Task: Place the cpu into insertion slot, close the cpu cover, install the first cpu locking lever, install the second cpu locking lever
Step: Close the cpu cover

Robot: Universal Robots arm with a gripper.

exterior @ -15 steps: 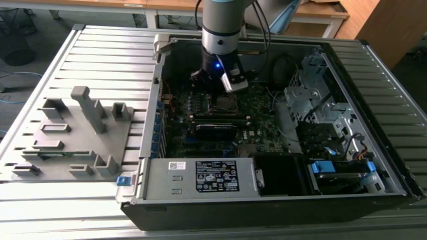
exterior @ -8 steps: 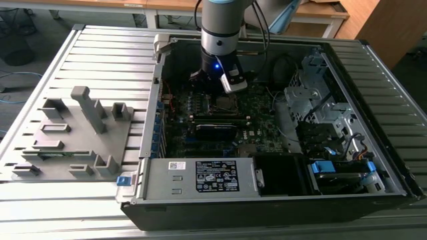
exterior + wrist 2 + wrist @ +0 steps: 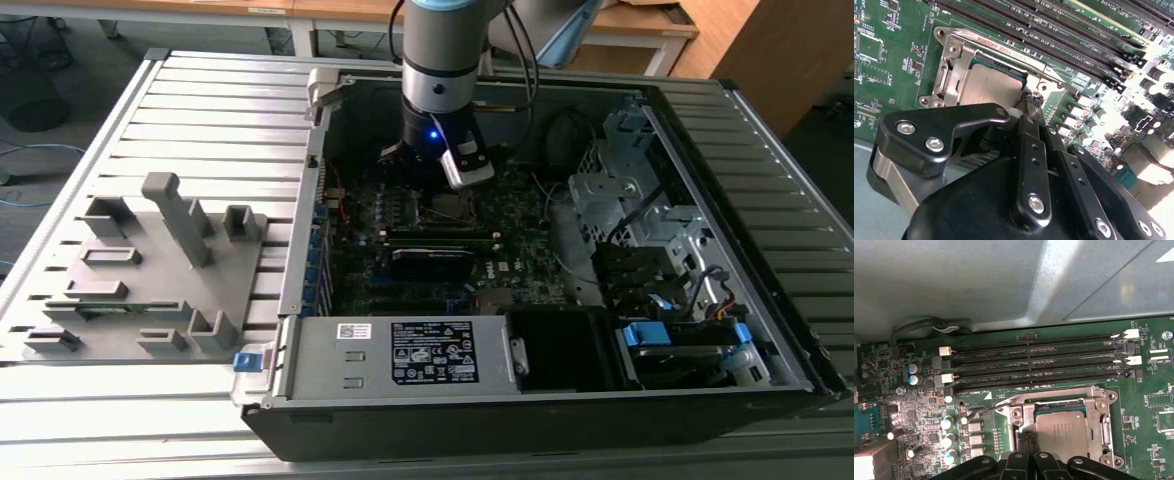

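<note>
Hand (image 3: pixel 1030 102) hides one edge of the cpu (image 3: pixel 991 85) and cpu cover (image 3: pixel 958 65).

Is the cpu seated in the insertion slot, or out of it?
In. In the first wrist view the cpu lies flat within the silver rim of the insertion slot, its metal top facing up.

- Robotics lab or workshop, by the look.
- Open computer case (image 3: pixel 534 418) on a slatted metal bench (image 3: pixel 214 100).
- Grey parts fixture (image 3: pixel 147 290) beside it.
- Wooden desks (image 3: pixel 641 22) behind.
</note>
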